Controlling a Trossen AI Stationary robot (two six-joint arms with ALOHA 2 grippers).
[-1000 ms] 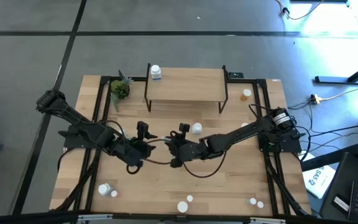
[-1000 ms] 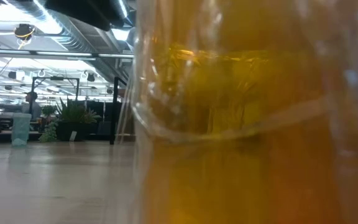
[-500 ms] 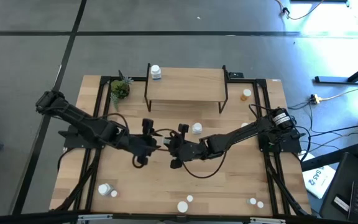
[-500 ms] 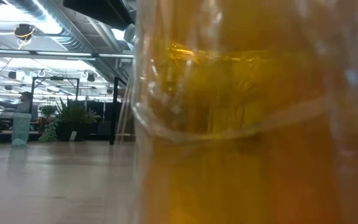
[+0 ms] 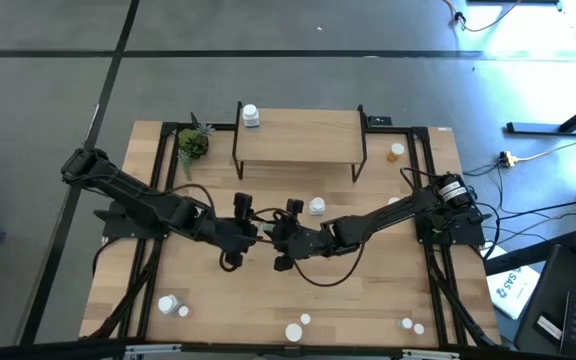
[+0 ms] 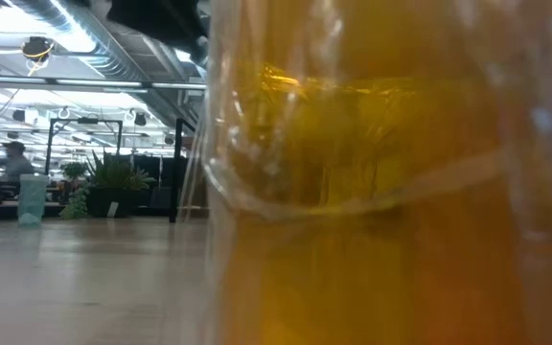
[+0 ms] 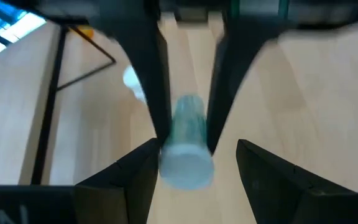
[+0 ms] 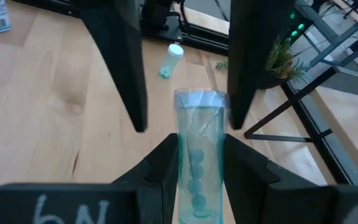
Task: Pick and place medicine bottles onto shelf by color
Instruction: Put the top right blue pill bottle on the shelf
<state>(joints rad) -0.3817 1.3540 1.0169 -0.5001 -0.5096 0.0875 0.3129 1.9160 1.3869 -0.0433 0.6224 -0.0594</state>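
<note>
- The two arms meet near the middle of the tabletop [image 5: 388,300], in front of the shelf [image 5: 298,135], with their tips nearly touching.
- The right tool [image 8: 199,168] is closed on a pale green bottle [image 8: 199,155]: its own wrist view shows the clear green body pinched between its two dark fingers [image 8: 160,168], with the white cap pointing away from the camera.
- The left tool [image 7: 184,134] faces it from the other side. In the left wrist view its fingers [image 7: 149,81] stand partly apart, one on either side of that bottle near its cap end, not yet gripping it.
- So the bottle lies level between the two tools, above the tabletop and just in front of the shelf.
- One white bottle [image 5: 251,116] stands on the shelf's top at its far left corner.
- Another white-capped bottle [image 5: 316,206] sits on the tabletop right behind the tools, and an orange one [image 5: 396,152] just off the shelf's right end.
- More bottles are scattered along the near edge, one at the left [image 5: 169,304], one in the middle [image 5: 294,331], one at the right [image 5: 407,324].
- A small potted plant [image 5: 192,144] stands beside the shelf's left end.
- The low view is almost filled by an orange bottle [image 6: 391,192] right against the lens.
</note>
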